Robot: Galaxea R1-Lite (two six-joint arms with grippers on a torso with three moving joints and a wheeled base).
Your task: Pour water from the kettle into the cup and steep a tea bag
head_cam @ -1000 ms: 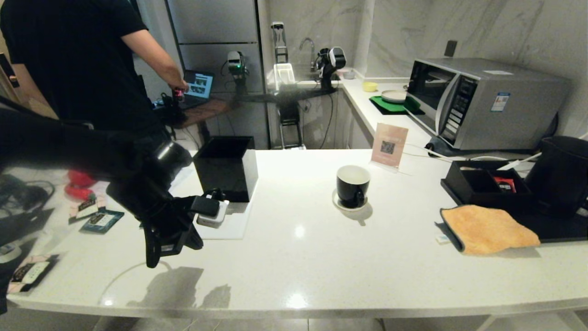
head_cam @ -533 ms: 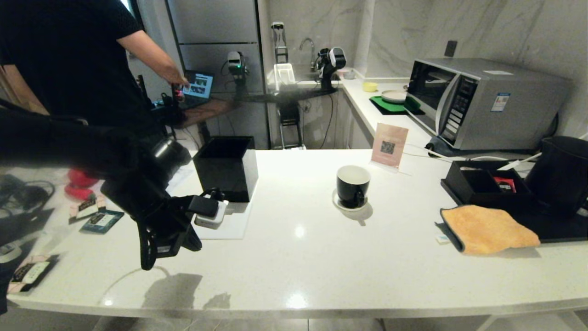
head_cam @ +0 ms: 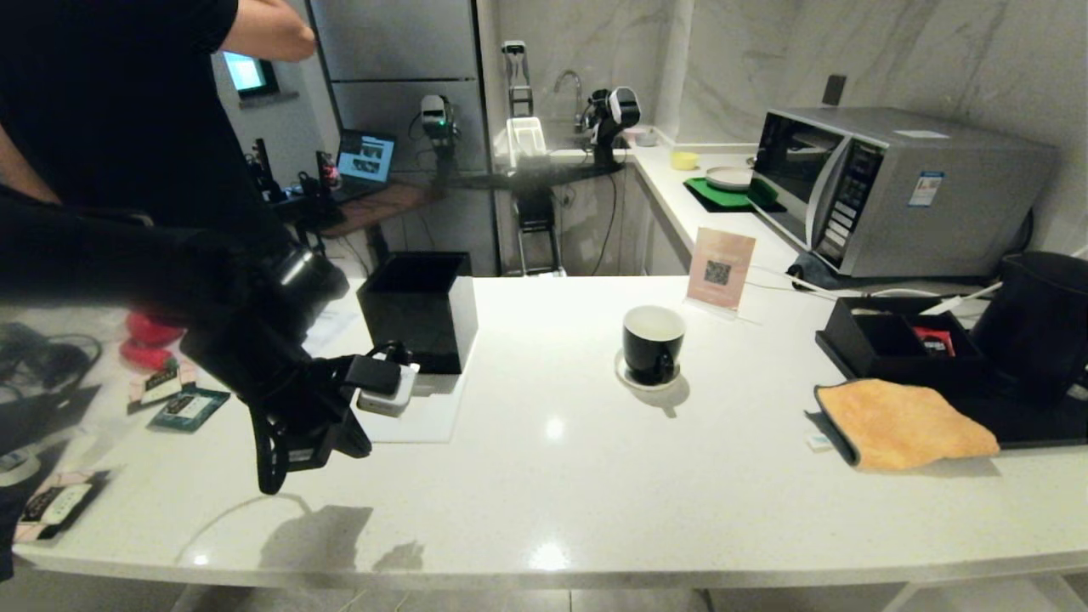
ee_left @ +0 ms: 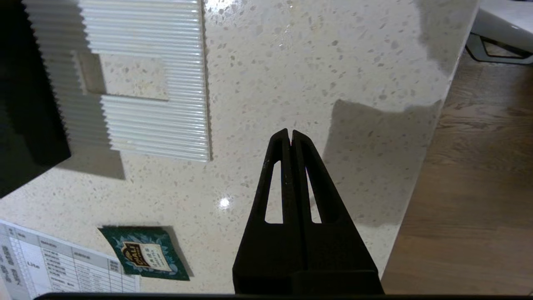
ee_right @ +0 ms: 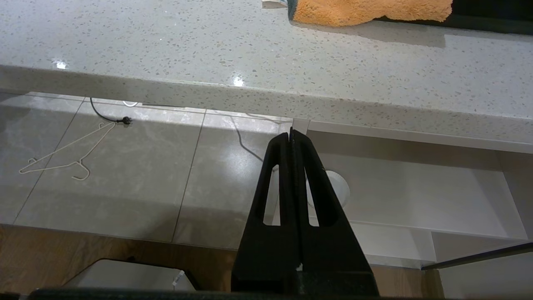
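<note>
The black cup [head_cam: 652, 342] stands on its white saucer [head_cam: 629, 378] in the middle of the white counter. At the far right edge sits the big black kettle [head_cam: 1041, 319]. A green tea bag sachet [head_cam: 189, 408] lies at the counter's left end, and the left wrist view shows another one. My left gripper [head_cam: 270, 480] hangs shut and empty over the counter's front left, well left of the cup; its tips [ee_left: 290, 132] point at bare counter. My right gripper [ee_right: 290, 133] is shut, parked beyond the counter's front edge.
A black open box [head_cam: 418, 308] stands on a white ribbed mat [head_cam: 421, 421]. An orange cloth [head_cam: 905, 422], a black tray [head_cam: 884, 344], a sign [head_cam: 719, 269] and a microwave [head_cam: 892, 191] fill the right. A person [head_cam: 110, 110] stands behind the left end.
The person's arm has lifted away from the laptop to the top of the view. My left gripper has drifted only slightly left; cup and kettle have not moved.
</note>
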